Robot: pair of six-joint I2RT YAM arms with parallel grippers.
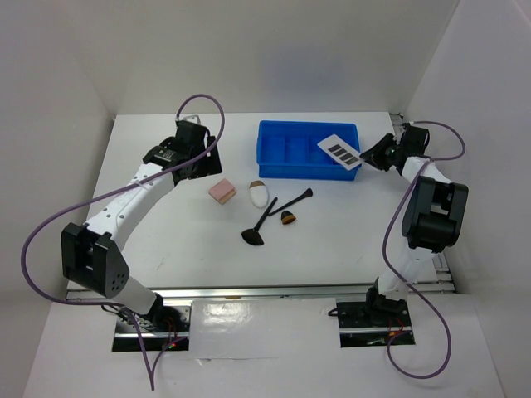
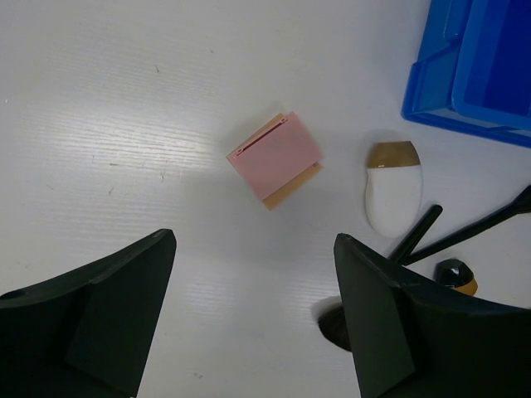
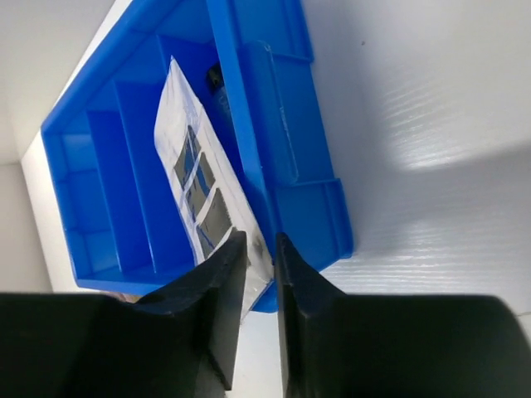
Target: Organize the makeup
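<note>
The makeup lies mid-table: a pink square sponge (image 1: 222,191) (image 2: 278,159), a white egg-shaped piece (image 1: 260,195) (image 2: 393,191), thin black brushes (image 1: 267,214) (image 2: 415,234) and a stubby orange-brown brush (image 1: 288,218) (image 2: 456,276). My left gripper (image 1: 203,162) (image 2: 255,240) hangs open over bare table just short of the sponge, holding nothing. The flat pale palette (image 1: 340,151) (image 3: 195,182) with black rectangles is tilted over the right end of the blue bin (image 1: 265,170) (image 3: 282,141). My right gripper (image 1: 365,159) (image 3: 261,245) is shut on the palette's near edge.
The divided blue bin stands at the back centre, its compartments bare apart from a small dark item under the palette. White walls enclose the table on three sides. Purple cables loop from both arms.
</note>
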